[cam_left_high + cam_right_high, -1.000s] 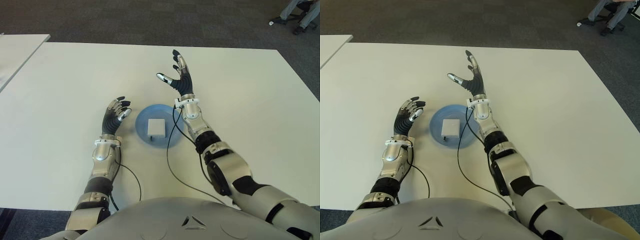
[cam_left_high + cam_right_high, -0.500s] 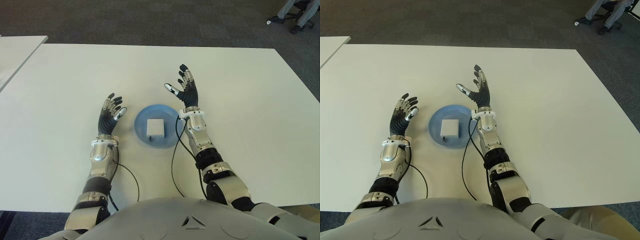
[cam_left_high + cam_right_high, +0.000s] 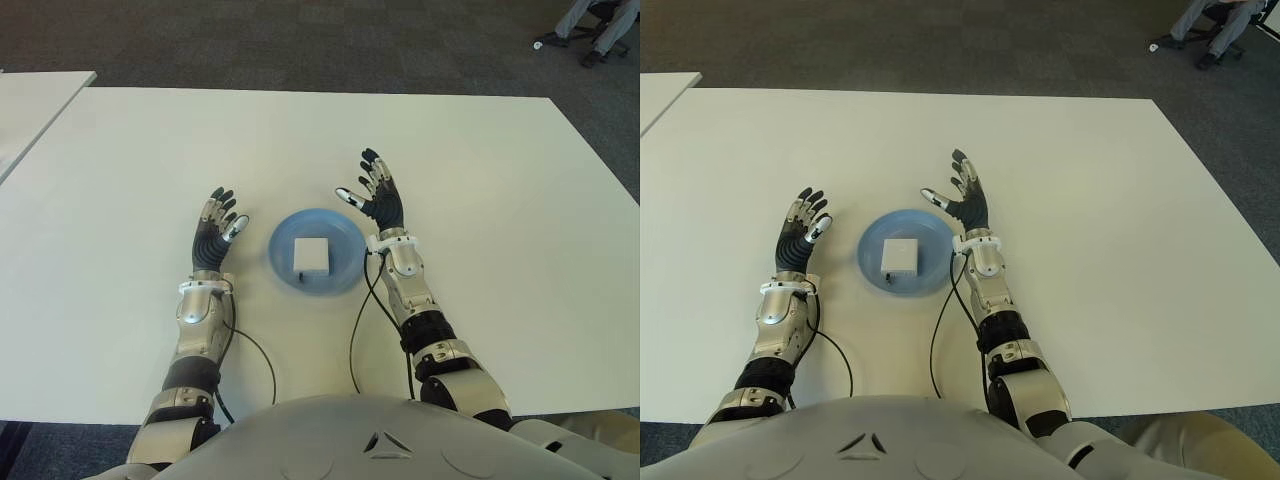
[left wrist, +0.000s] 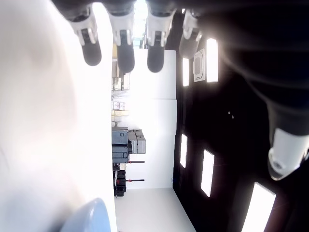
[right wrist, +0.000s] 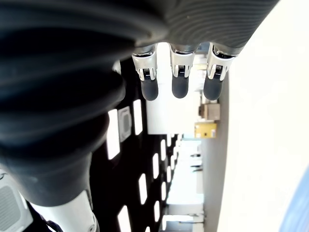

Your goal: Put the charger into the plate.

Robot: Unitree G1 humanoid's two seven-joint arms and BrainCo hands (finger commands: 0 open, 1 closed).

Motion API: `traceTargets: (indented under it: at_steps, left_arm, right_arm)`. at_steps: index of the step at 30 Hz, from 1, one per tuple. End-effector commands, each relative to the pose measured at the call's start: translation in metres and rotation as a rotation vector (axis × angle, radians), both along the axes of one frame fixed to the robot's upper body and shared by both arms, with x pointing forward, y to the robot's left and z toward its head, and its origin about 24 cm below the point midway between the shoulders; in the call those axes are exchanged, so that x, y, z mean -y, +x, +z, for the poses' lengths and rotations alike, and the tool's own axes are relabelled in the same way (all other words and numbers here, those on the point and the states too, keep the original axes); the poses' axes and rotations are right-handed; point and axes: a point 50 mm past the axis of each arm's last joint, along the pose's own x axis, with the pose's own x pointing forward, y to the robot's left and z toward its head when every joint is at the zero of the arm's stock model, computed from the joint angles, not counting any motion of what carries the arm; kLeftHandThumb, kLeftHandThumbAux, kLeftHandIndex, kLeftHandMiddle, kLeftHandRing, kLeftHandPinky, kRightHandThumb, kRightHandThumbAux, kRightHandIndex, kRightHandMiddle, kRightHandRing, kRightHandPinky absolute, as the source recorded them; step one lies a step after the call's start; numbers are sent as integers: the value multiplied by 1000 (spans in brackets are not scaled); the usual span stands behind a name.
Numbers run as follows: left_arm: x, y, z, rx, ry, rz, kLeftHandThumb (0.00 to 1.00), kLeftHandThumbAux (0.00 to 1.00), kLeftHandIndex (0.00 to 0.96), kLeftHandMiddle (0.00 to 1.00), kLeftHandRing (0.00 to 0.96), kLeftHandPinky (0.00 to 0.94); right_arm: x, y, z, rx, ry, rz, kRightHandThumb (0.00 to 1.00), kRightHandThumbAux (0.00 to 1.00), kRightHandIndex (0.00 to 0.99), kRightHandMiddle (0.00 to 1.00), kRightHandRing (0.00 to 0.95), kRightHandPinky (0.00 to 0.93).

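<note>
Both hands spread, holding nothing: my left hand (image 3: 213,232) left of plate (image 3: 346,270), my right hand (image 3: 379,202) at its far-right edge | charger (image 3: 312,254) lies in plate | likely light, rigid, smooth; grip its opposite sides.

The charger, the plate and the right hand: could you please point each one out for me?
charger (image 3: 312,254), left eye view, middle of its white top face.
plate (image 3: 345,243), left eye view, bare blue rim on its right side.
right hand (image 3: 381,203), left eye view, middle of the open palm.
</note>
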Motion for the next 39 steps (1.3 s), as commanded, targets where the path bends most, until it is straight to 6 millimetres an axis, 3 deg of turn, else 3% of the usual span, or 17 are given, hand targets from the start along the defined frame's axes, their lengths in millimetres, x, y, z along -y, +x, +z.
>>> traceTargets:
  at_steps: [1, 10, 18, 33, 39]
  left_arm:
    - [-4, -20, -24, -143, -41, 25, 0, 584, 45, 115, 111, 121]
    - [-8, -20, -24, -156, -41, 24, 0, 575, 43, 113, 106, 110]
    - [-11, -20, -25, -166, -37, 21, 0, 575, 44, 113, 105, 113]
    - [-16, -21, -26, -170, -37, 12, 0, 584, 49, 122, 116, 126]
    - [-17, -21, -27, -175, -27, 10, 0, 582, 52, 122, 116, 126]
  right_arm:
    - [-2, -4, -13, -61, 12, 31, 0, 829, 52, 53, 25, 39]
    - [5, -9, -26, -101, -77, 59, 0, 820, 84, 87, 53, 57]
    - [16, -8, -33, -128, -122, 54, 0, 799, 90, 91, 46, 17]
    - [61, 1, -35, -159, -137, 10, 0, 747, 48, 61, 19, 10]
    - [67, 4, -35, -163, -86, -45, 0, 736, 35, 55, 15, 15]
